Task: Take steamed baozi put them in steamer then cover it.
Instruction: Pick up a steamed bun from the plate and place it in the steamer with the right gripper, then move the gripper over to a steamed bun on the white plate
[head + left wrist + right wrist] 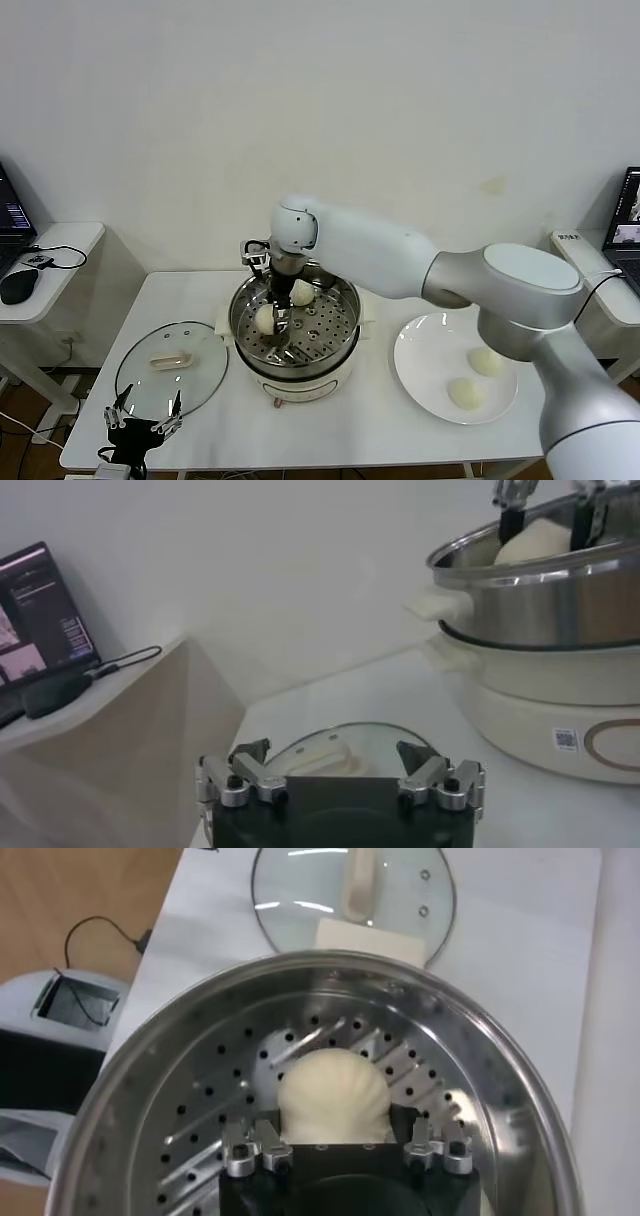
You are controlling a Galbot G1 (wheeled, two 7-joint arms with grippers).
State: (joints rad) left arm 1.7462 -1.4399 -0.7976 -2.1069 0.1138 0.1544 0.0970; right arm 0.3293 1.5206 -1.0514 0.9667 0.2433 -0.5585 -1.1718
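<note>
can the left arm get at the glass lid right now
Probably yes. The left gripper hangs open at the table's front edge, just short of the cover, which lies flat with nothing over its handle.

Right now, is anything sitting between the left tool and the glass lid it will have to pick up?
Nothing visible is. The left tool hovers open at the table's near edge, right beside the round clear glass lid, which lies flat with its cream handle exposed. The right tool is away inside the steel steamer basket.
</note>
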